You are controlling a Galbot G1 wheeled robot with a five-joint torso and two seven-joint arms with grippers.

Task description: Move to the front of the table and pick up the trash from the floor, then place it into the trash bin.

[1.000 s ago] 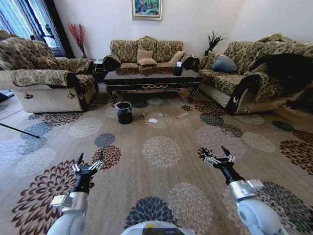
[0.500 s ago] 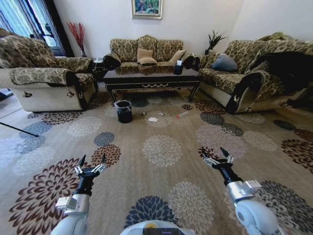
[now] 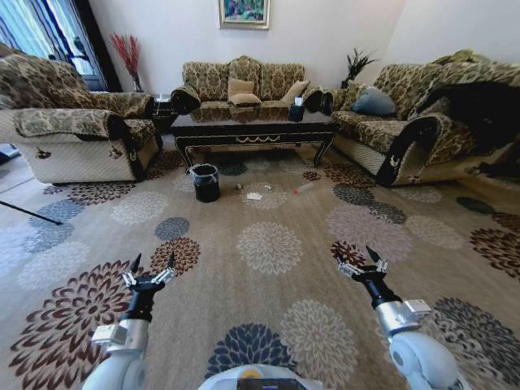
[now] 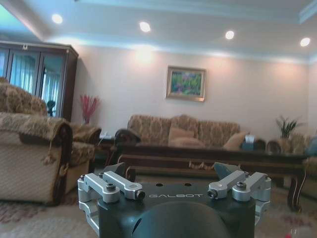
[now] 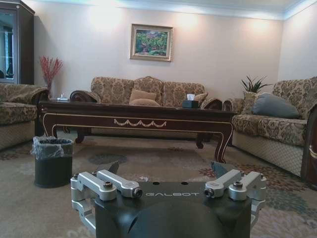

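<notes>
Head view: high on the robot, angled forward and down across the flowered carpet point(image 3: 268, 244), well back from the table point(image 3: 253, 128).
Left wrist view: low, near table-top height, level toward the table point(image 4: 213, 161) and far sofa point(image 4: 185, 131).
Right wrist view: equally low, facing the table point(image 5: 133, 116) front-on.
Shared: table, sofa, framed picture point(image 5: 151, 42).

A tan carpet point(image 3: 268, 211) blooming with cream, maroon and slate-blue flower medallions is spreading around the table point(image 3: 252, 130), whose glossy dark wood is showing a gold scroll on its front apron. Just in front of the table, the trash bin point(image 3: 205, 183) is standing black under a clear liner, with white scraps of trash point(image 3: 254, 197) lying beside it. Brown-and-beige floral sofas point(image 3: 244, 85) are ringing the table.
</notes>
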